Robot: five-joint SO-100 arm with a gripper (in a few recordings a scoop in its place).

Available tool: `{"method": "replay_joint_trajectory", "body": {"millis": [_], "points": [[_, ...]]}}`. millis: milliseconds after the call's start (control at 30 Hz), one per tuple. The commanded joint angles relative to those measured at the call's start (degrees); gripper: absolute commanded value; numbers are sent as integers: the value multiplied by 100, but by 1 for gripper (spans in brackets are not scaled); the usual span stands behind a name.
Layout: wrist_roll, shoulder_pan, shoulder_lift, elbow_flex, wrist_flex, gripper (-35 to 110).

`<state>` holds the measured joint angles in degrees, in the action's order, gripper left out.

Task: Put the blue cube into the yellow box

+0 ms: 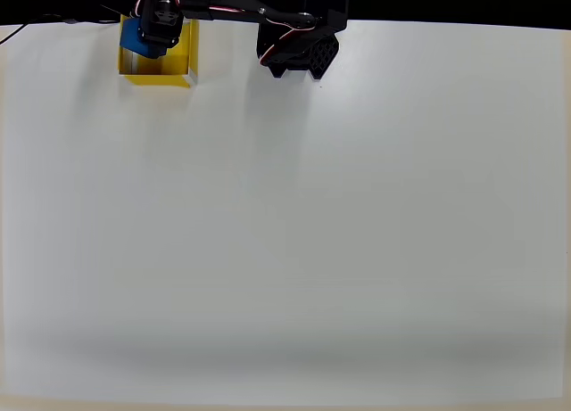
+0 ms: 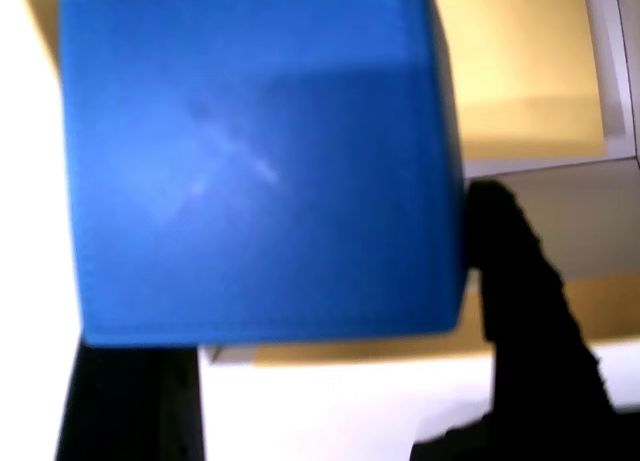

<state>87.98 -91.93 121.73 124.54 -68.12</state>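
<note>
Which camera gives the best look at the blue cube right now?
The wrist view: the blue cube appears large and close, its faces plain against the yellow box. The overhead view shows it small and partly covered by the arm.

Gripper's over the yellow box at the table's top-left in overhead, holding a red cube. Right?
Not quite: the cube is blue, not red. The wrist view shows the blue cube between the black jaws, with the yellow box behind it. In the overhead view the gripper is over the box at the table's top-left.
</note>
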Motion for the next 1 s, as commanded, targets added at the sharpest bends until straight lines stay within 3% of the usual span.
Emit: {"method": "replay_joint_trajectory", "body": {"millis": [0,567,967], "points": [[132,-158,545,149,264,13],[114,-185,571,923,1090,41],[369,176,1230,-853,-765,39]]}}
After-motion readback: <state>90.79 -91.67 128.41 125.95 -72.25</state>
